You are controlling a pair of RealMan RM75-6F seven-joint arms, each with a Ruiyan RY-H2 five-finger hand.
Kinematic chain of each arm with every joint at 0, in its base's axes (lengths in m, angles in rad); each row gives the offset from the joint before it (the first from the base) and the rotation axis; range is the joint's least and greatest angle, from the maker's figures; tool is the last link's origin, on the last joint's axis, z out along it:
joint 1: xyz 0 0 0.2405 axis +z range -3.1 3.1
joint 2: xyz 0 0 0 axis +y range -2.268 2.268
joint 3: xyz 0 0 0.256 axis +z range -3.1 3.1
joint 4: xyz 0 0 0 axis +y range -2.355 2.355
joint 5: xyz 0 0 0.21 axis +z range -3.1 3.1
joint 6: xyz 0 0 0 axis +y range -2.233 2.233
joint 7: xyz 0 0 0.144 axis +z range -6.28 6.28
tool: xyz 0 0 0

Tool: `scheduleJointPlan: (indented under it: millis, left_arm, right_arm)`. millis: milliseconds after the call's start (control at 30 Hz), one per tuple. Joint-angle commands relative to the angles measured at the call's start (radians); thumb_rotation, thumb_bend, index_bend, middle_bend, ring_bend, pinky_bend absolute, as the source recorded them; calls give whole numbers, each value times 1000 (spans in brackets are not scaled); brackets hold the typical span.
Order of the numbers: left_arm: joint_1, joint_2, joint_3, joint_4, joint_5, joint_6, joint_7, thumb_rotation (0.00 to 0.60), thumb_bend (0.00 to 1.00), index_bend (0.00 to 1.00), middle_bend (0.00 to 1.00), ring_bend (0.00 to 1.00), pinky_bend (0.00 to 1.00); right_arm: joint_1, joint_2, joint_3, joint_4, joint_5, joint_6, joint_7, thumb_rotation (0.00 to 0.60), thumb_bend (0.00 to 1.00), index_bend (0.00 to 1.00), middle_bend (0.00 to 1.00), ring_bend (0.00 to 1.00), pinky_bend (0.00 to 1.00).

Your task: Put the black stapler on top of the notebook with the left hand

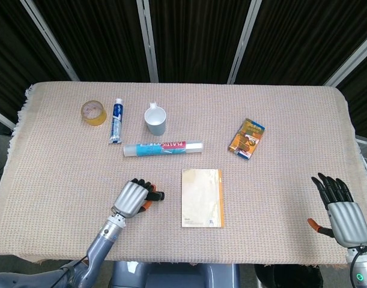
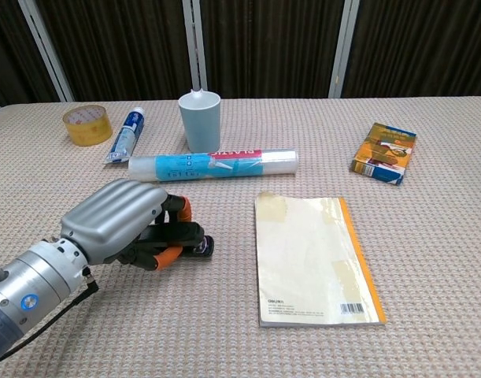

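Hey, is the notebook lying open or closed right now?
Closed. The notebook lies flat on the tablecloth with its cover up; no inside pages show.

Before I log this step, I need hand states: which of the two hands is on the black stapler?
The left hand, fingers wrapped over the black stapler beside the notebook. The right hand rests apart, fingers spread, holding nothing.
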Motion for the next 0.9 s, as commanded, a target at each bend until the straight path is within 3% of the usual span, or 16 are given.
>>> scheduleJointPlan:
  millis: [33, 233, 433, 633, 900]
  left_arm:
    - [-13, 0, -2, -25, 16, 12, -16, 600, 529, 659, 540, 466, 544]
    - [-68, -17, -56, -88, -3, -22, -33, 600, 521, 663, 545, 469, 548]
    - [-147, -83, -148, -115, -111, -133, -37, 600, 543, 674, 547, 469, 547]
    - [-249, -215, -218, 0, -170, -197, -32, 600, 541, 675, 547, 468, 547]
    - [-371, -331, -259, 131, -173, -230, -38, 600, 528, 674, 547, 469, 546]
  right_arm:
    - [3, -4, 1, 1, 5, -8, -5, 600, 122, 0, 0, 0, 0]
    - [7, -3, 2, -2, 9, -16, -1, 600, 122, 0, 0, 0, 0]
    - [1, 12, 1, -4, 4, -5, 32, 600, 123, 0, 0, 0, 0]
    - [-4, 28, -7, -2, -15, 5, 72, 600, 123, 0, 0, 0, 0]
    - [-8, 42, -12, 6, -24, 13, 115, 600, 123, 0, 0, 0, 0]
